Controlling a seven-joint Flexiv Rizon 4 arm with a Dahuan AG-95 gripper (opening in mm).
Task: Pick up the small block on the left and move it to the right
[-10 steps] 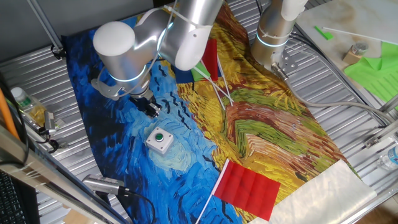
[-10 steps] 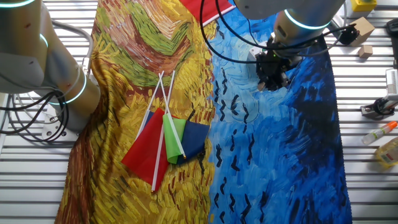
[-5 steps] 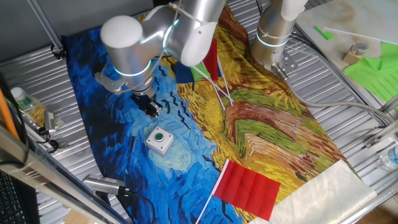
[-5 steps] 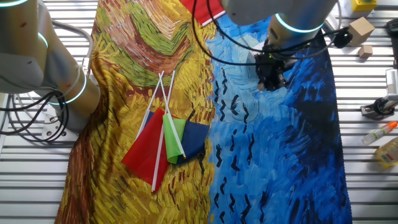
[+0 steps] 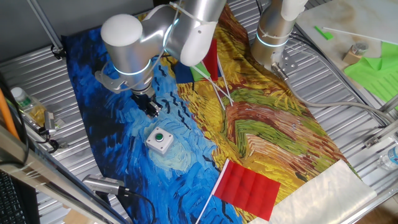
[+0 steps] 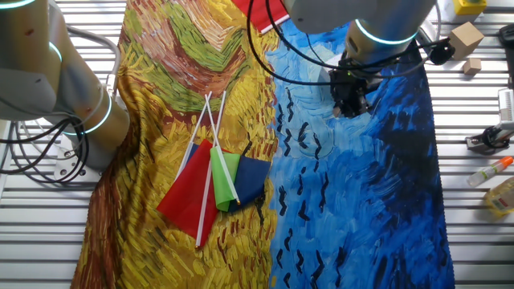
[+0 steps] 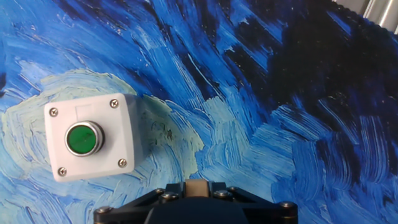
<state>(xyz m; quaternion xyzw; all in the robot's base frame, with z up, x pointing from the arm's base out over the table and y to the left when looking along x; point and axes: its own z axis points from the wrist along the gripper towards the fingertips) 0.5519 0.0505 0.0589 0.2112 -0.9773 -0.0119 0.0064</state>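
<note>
Pincer clamped on small block, seen from hand view, white button box beside.

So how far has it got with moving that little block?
Pickup looks done: in the hand view the block sits pinched between the fingers of the hand, beside the white button box. The hand hangs over the blue part of the cloth. Carrying it right and setting it down are left.

white button box just beside tool, flags well apart
</note>
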